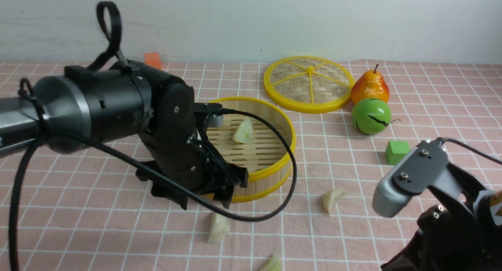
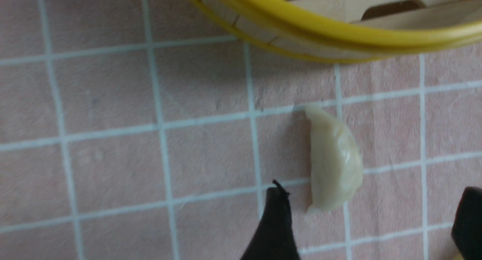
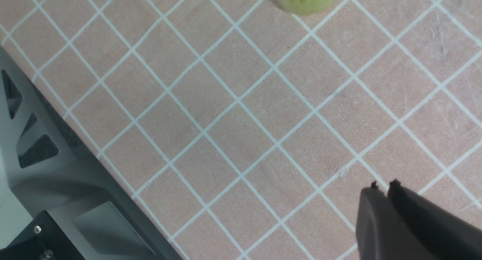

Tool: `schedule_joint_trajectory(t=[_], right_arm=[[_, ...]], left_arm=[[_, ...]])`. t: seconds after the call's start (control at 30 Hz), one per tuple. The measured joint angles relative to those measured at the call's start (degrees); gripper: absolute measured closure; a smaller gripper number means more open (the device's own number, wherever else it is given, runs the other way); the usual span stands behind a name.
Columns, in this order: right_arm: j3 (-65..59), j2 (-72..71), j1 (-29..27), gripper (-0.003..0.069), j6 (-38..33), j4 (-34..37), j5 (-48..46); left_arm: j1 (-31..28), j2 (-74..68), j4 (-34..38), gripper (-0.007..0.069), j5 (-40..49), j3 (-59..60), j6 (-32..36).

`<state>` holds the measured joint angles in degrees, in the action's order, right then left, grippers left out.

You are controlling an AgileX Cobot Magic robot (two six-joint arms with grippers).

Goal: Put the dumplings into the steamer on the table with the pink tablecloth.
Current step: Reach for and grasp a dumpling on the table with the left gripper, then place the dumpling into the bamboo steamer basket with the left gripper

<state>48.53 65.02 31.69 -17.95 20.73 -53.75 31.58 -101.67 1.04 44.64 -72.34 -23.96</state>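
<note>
One dumpling [image 1: 243, 131] lies inside the steamer [image 1: 270, 171]; three others [image 1: 218, 228] [image 1: 333, 198] [image 1: 272, 264] sit on the pink tablecloth [image 1: 117, 231] of the worktop, off its near rim. The left wrist camera shows the left jaws apart, a dumpling [image 2: 335, 158] beside one tip. The right wrist camera shows the right jaws pressed together.
</note>
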Motion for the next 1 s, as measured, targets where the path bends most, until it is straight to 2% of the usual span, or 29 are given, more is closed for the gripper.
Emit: schedule_joint_trajectory(t=[0.17, 0.3, 0.37, 0.5, 0.63, 0.77, 1.0], right_arm=[[0.0, 0.0, 0.0, 0.0613, 0.0, -0.2, -1.2], [0.0, 0.0, 0.0, 0.0609, 0.0, -0.5, -1.2], [0.0, 0.0, 0.0, 0.0609, 0.0, -0.8, -1.2], [0.0, 0.0, 0.0, 0.0606, 0.0, -2.3, -1.2], [0.0, 0.0, 0.0, 0.0604, 0.0, -2.7, -1.2], [0.0, 0.0, 0.0, 0.0598, 0.0, -3.0, -1.2], [0.0, 0.0, 0.0, 0.0594, 0.0, -2.6, -1.0]], left_arm=[[0.0, -5.2, 2.1, 0.0054, -2.2, 0.0, -0.1], [0.0, -8.3, 2.7, 0.0108, -2.1, 0.0, -0.2], [0.0, -8.7, 2.7, 0.0160, -2.0, 0.0, -0.2], [0.0, -8.4, 2.7, 0.0414, -0.2, -0.7, 0.9], [0.0, -6.8, 1.7, 0.0396, 4.5, -3.8, 4.4], [0.1, -3.7, -2.0, 0.0396, 11.2, -13.1, 6.8], [-1.4, -5.4, -5.3, 0.0396, 13.3, -27.3, 8.1]])
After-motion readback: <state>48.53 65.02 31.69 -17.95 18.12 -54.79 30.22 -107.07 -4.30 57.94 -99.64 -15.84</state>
